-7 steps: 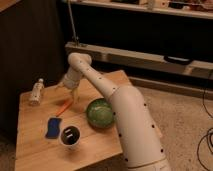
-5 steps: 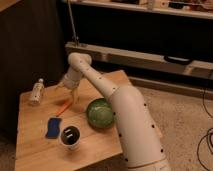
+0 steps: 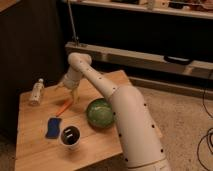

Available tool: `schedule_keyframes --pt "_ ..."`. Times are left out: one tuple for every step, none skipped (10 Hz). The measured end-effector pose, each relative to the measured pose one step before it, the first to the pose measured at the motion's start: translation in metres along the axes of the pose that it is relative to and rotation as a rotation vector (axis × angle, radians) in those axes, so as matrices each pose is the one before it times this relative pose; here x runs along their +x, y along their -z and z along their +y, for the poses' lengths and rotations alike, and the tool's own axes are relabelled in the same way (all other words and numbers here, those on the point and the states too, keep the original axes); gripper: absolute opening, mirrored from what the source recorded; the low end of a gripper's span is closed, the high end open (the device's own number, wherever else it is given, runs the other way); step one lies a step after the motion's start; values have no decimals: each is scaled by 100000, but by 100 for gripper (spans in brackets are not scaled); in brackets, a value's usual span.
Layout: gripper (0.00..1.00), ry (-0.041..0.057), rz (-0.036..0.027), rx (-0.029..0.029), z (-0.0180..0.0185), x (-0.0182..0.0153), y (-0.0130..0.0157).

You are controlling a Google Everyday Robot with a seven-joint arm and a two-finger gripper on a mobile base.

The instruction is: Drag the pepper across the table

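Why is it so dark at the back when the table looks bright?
In the camera view, light lands on the table and the white arm, so they look bright. The shelving behind them sits in deep shadow. The gripper, low over the table just above the pepper, is lit too.
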Motion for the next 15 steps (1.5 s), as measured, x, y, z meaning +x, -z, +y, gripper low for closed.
schedule_keyframes --pt "80 3 4 -9 3 1 -1" --pt "80 -6 -8 6 1 2 -2" --pt "80 2 3 -4 -1 0 -1" --pt "80 0 4 0 -1 -2 4" --pt "80 -4 5 4 2 4 3" --pt "80 -3 -2 0 -2 -1 -3" --pt "80 9 1 5 -2 -2 5" --pt "80 83 58 -80 17 -22 -27" --pt "80 -164 923 -54 -14 -49 26" --pt "80 -5 2822 -377 34 -192 -37" --pt "80 249 2354 -496 19 -144 43" --pt "80 1110 2511 -839 -113 -336 7" --pt "80 446 -360 349 -144 -104 -301" --pt "80 540 -1667 -201 -70 20 -522" --pt "80 818 -400 -257 -491 -239 -651"
